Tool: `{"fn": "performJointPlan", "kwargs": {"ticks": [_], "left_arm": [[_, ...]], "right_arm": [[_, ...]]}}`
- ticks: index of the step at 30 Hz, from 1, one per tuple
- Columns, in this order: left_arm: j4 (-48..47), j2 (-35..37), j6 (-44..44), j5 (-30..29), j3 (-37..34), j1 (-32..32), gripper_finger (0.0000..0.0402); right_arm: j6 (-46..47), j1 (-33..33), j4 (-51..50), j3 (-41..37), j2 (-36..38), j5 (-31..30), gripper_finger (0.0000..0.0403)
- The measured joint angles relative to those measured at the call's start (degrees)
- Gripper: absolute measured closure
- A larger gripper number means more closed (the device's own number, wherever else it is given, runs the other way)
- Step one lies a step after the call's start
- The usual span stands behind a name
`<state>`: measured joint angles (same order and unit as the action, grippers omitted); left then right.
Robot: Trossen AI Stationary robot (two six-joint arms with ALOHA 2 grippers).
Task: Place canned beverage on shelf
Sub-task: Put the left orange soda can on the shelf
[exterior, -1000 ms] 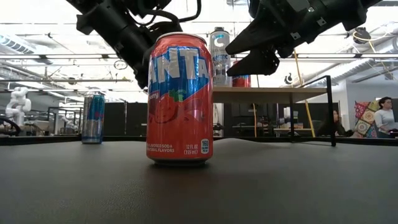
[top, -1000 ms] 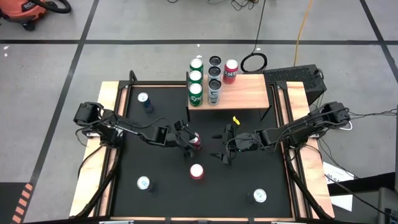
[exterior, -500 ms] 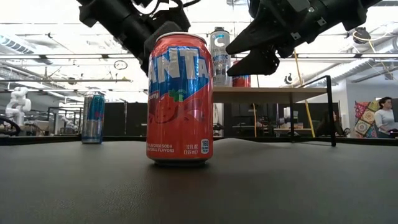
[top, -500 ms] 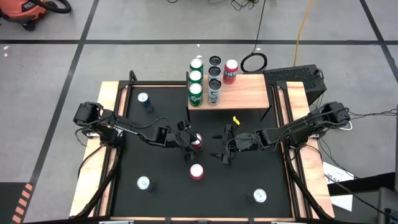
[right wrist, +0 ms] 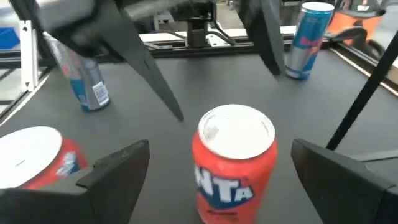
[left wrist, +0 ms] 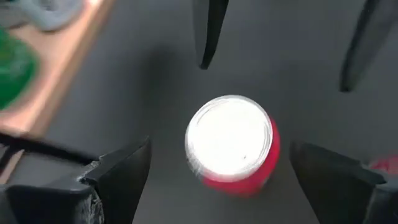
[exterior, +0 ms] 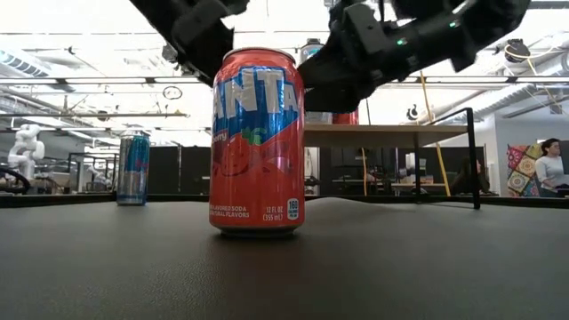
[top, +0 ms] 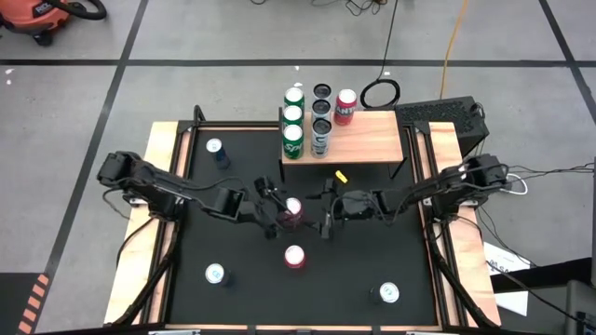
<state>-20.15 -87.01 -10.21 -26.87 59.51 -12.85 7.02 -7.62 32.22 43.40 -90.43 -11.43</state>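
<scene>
- Two arms reach toward the middle of the counter [top: 372,270], left arm from the left edge, right arm from the right edge, both stretched low and nearly level.
- Left claw [top: 277,213]: spread wide, fingers to either side of a red can [top: 294,208]; the left wrist view shows that can [left wrist: 233,144] upright between the fingers with clear gaps, untouched.
- Right claw [top: 326,212]: spread wide, just beside the same red can on its opposite side; the right wrist view shows the can [right wrist: 235,163] centred between its fingers, not pinched.
- Second red can [top: 295,257]: upright on the mat nearer the front edge, apart from both claws; it fills the low view [exterior: 256,142].
- Shelf [top: 368,138]: light-wood top on black legs at the counter's far side, carrying three green cans [top: 293,128], dark cans [top: 321,116] and one red can [top: 345,106] at its left part.
- Loose cans: a blue can [top: 216,151] near the far left, a silver-topped can [top: 214,274] front left, another [top: 388,293] front right.
- Surface: black mat in a wooden frame.
- Room: grey floor with dark lines; a person [exterior: 550,167] sits at far right in the low view.
</scene>
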Motion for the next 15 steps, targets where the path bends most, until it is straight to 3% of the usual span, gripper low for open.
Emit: {"fn": "performJointPlan", "kwargs": {"ticks": [8, 15], "left_arm": [[-2.93, 7.28, -2.09, -8.71, -0.61, -5.77, 0.003], [-2.95, 8.84, -6.89, -15.63, -4.42, -9.12, 0.003]], "right_arm": [[-0.8, 2.51, -0.53, 5.62, -6.77, 2.67, 0.0023], [0.06, 3.66, -0.73, 6.83, -10.57, 2.59, 0.0023]]}}
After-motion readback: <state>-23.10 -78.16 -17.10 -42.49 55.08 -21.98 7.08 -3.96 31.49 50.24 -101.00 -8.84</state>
